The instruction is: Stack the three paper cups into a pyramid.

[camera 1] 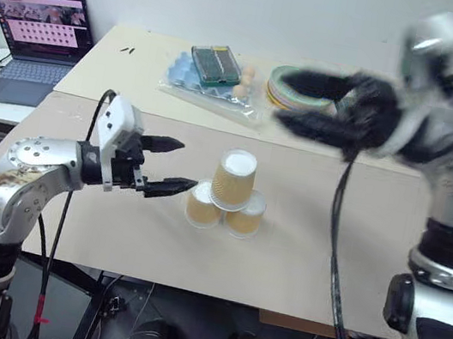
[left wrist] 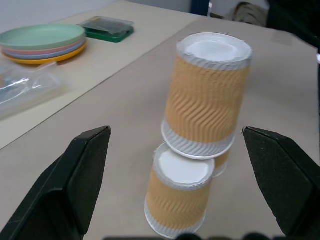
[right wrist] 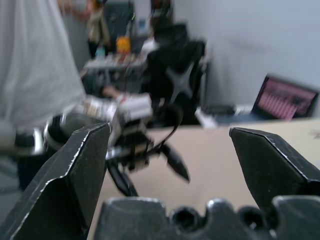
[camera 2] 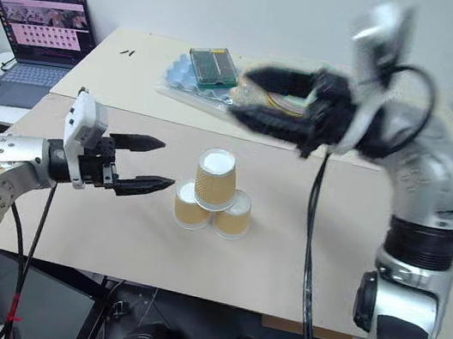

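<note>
The three paper cups stand upside down as a pyramid in the middle of the table (camera 1: pixel 324 264): two tan cups (camera 1: pixel 201 205) (camera 1: pixel 246 215) side by side and one cup (camera 1: pixel 235 178) on top of them. My left gripper (camera 1: pixel 185 165) is open and level just left of the stack, its tips short of the cups and touching nothing. In the left wrist view the top cup (left wrist: pixel 207 95) and a lower cup (left wrist: pixel 179 195) show between the spread fingers (left wrist: pixel 80 175). My right gripper (camera 1: pixel 283 99) is open and empty, blurred, high above and behind the stack.
An open laptop (camera 1: pixel 42 33) sits at the far left. A bagged blue egg tray with a green box (camera 1: pixel 213 67) and a stack of coloured plates (camera 1: pixel 296 90) lie on the back table. A person in a white shirt (right wrist: pixel 35 65) shows in the right wrist view.
</note>
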### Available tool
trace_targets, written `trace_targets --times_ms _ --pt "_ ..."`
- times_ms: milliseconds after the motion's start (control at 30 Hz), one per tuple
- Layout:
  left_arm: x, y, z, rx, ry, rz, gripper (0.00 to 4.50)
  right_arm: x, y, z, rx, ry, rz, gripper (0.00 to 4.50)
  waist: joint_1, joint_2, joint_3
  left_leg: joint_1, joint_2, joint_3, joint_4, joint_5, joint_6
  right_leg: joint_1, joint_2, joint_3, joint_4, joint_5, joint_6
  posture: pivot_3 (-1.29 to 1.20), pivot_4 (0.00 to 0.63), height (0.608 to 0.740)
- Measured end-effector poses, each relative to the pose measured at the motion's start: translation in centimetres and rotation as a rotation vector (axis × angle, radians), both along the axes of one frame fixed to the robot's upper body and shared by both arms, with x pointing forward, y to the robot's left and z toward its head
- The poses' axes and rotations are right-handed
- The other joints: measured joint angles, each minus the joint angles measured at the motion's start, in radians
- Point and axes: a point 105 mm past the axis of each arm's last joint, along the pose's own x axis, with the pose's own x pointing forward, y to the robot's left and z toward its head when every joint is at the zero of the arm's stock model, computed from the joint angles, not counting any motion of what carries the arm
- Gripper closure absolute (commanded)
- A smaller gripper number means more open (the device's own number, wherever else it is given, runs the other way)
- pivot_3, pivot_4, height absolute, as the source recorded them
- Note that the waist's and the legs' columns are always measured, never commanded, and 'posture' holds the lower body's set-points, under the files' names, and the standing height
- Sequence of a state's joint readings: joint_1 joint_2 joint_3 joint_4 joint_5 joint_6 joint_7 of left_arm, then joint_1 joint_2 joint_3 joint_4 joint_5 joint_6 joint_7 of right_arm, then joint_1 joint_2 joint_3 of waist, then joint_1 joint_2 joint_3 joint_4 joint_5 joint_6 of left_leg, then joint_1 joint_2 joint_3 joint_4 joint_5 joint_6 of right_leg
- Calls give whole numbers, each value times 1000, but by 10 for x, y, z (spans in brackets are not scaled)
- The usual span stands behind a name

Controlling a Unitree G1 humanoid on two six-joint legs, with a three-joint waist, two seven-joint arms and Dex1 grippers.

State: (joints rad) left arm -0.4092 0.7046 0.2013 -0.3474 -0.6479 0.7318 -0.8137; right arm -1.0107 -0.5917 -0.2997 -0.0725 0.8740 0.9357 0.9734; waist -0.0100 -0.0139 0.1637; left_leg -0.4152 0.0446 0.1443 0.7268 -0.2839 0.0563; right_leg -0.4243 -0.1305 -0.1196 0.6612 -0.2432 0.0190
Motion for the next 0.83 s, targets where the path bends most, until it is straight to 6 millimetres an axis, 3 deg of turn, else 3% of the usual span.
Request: trace_targets --times_ms 67,133,167,233,267,367,567,733,833 --pt "12 20 -8 -67 11 163 0 19 -22 -5 59 48 -200 41 0 -2 -1 2 0 0 0 0 0 1 -1 0 -3 0 0 0 150 706" --pt "20 40 -24 -88 47 314 0 46 -44 -34 15 131 -454 41 -1 -3 -2 2 0 1 0 0 0 1 -1 1 -3 0 0 0 150 706" --pt "25 52 -33 -111 60 416 0 67 -63 -66 -58 216 -652 41 -1 -3 -2 2 -1 2 0 0 0 0 -2 1 -3 0 0 0 150 706" --pt "31 66 -42 -148 63 537 0 88 -90 -114 -184 310 -897 41 3 -3 -2 1 -1 2 0 0 0 -1 -2 1 -2 0 0 0 150 706" --pt "35 78 -47 -177 55 636 0 95 -113 -153 -285 382 -1065 41 7 -3 -1 -1 -1 2 0 0 0 -2 -2 1 -2 0 0 0 150 706" --pt "41 100 -56 -201 22 827 0 95 -145 -198 -380 406 -1281 41 10 -2 -1 -1 -1 3 -1 0 -1 -4 -1 1 1 0 0 0 150 706" --pt "56 123 -78 -228 -18 1080 0 96 -158 -208 -303 252 -1477 41 -2 -2 -1 0 -1 3 0 1 -1 -1 -1 1 -3 0 0 0 150 706" --pt "70 139 -92 -230 -47 1191 0 89 -160 -247 -220 300 -1535 41 -2 -2 -1 0 -1 3 0 1 -1 -1 -1 1 -2 0 0 0 150 706" --pt "71 142 -92 -226 -78 1205 0 89 -163 -256 -220 318 -1548 41 -3 -2 -1 0 -1 3 0 1 -1 -1 -1 1 -1 0 0 0 150 706"
